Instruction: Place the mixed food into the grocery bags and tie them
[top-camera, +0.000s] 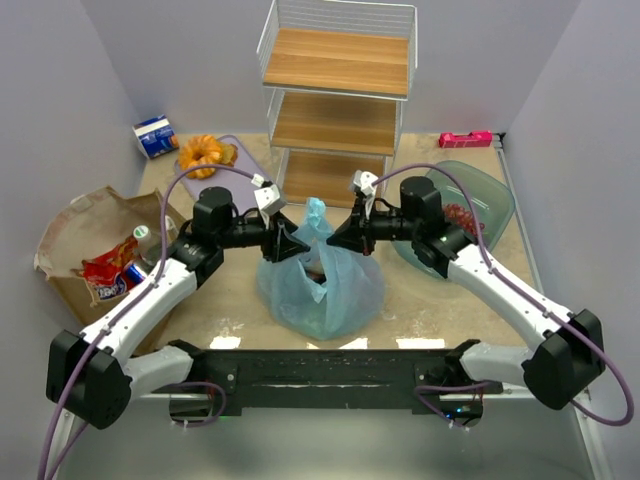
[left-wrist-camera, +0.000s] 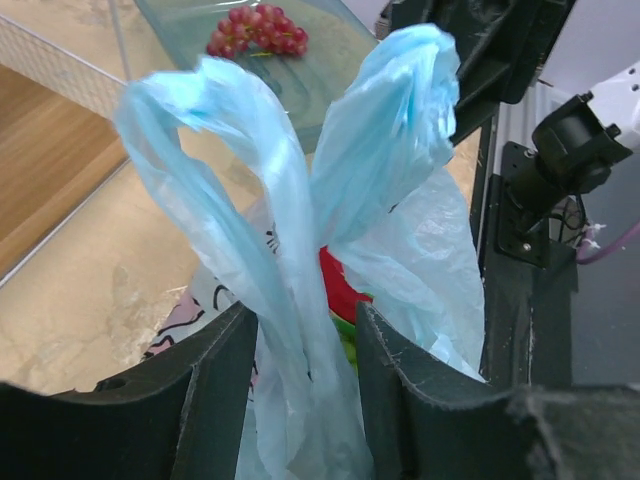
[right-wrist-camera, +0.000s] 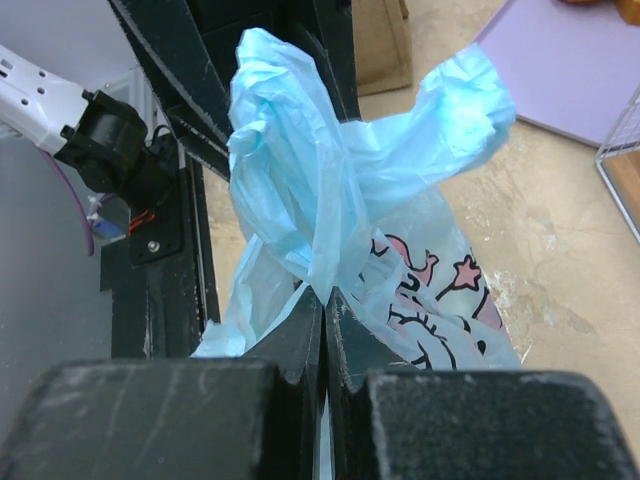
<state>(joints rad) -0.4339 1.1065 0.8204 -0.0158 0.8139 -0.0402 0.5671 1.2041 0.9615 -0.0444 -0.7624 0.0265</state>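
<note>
The light-blue plastic bag (top-camera: 320, 285) stands in the middle of the table with both handles pulled up. My right gripper (right-wrist-camera: 326, 300) is shut on one twisted handle (right-wrist-camera: 300, 170). My left gripper (left-wrist-camera: 305, 320) is open, its fingers standing either side of the other handle (left-wrist-camera: 270, 220). Something red and green (left-wrist-camera: 340, 285) shows inside the bag. The brown paper bag (top-camera: 85, 225) lies at the left with the red snack packet (top-camera: 108, 268), the drink can (top-camera: 127, 279) and the bottle (top-camera: 146, 240) at its mouth. Red grapes (top-camera: 462, 215) lie in the green bowl (top-camera: 480, 185).
A wire shelf with wooden boards (top-camera: 335, 95) stands at the back. The orange pastry (top-camera: 205, 153) lies on a purple mat (top-camera: 245, 160), with the blue-white carton (top-camera: 156, 137) beside it. A pink object (top-camera: 465, 139) lies at the back right.
</note>
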